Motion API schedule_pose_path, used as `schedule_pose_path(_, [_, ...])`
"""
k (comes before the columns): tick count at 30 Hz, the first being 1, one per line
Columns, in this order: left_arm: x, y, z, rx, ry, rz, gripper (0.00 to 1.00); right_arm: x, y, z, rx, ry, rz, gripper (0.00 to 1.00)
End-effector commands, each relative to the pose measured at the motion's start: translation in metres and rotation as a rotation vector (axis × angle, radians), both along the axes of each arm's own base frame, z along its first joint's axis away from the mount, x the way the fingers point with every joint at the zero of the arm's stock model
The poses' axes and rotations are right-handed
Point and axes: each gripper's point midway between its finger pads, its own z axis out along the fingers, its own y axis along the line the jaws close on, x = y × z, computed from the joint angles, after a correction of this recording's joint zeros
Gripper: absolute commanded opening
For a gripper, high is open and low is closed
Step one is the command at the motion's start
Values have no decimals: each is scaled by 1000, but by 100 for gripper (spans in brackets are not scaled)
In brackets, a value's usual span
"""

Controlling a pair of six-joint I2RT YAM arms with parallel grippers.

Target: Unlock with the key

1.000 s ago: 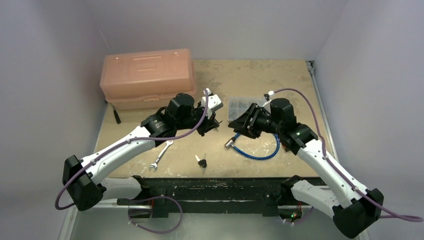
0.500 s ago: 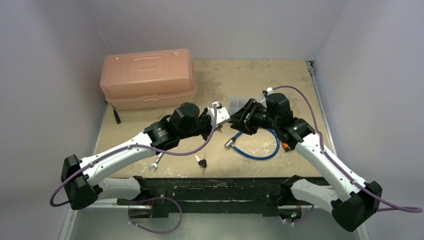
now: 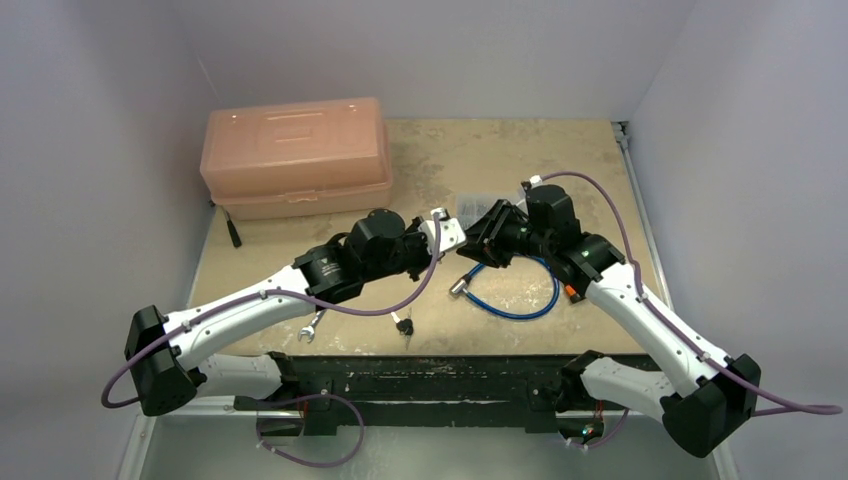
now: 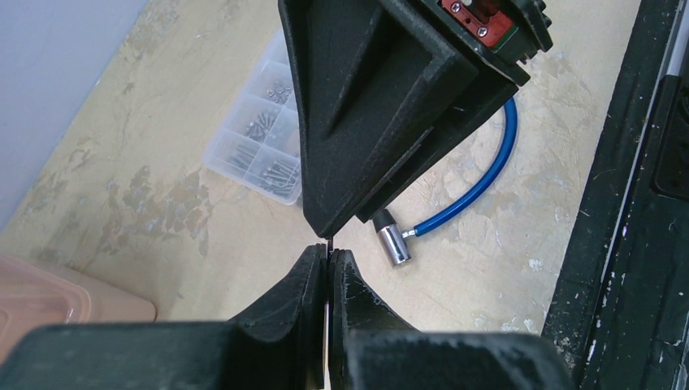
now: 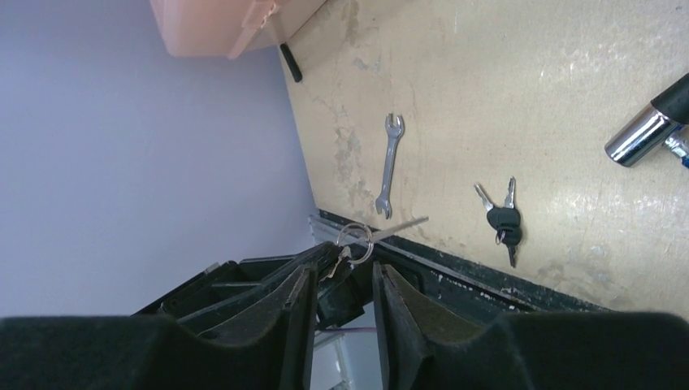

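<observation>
A fixed overhead camera looks down from behind the arm bases over the whole table (image 3: 560,150). The left wrist camera peers closely past the left gripper (image 4: 327,256), pinched on a key (image 5: 398,228), at the right gripper (image 4: 325,231) and the blue cable lock (image 4: 396,244). The right wrist camera faces the table's near edge; its wrench (image 5: 390,162) and spare keys (image 5: 504,221) also appear overhead.

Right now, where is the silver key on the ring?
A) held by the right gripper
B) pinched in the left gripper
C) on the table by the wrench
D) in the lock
B: the key sticks out from between the shut fingers of the left gripper, off the table.
</observation>
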Motion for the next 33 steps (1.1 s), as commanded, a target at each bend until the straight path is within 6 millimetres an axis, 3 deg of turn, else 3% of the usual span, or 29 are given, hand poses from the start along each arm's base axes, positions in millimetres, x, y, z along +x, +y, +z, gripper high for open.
schedule_pose_path(1, [7, -8, 21, -47, -69, 4, 0, 3, 3, 16, 13, -33, -11, 36])
schedule_pose_path(14, [1, -13, 17, -38, -70, -19, 0, 6, 8, 6, -5, -25, -7, 24])
schedule_pose_path(21, [-3, -14, 16, -39, -76, -28, 0, 6, 9, 3, -13, -26, -1, 0])
schedule_pose_path(26, [0, -11, 15, -29, -78, -5, 0, 6, 10, 9, -6, -60, 15, 0])
schedule_pose_path(33, [-10, -12, 17, -37, -58, -52, 31, 6, 5, 23, 2, -155, 11, 0])
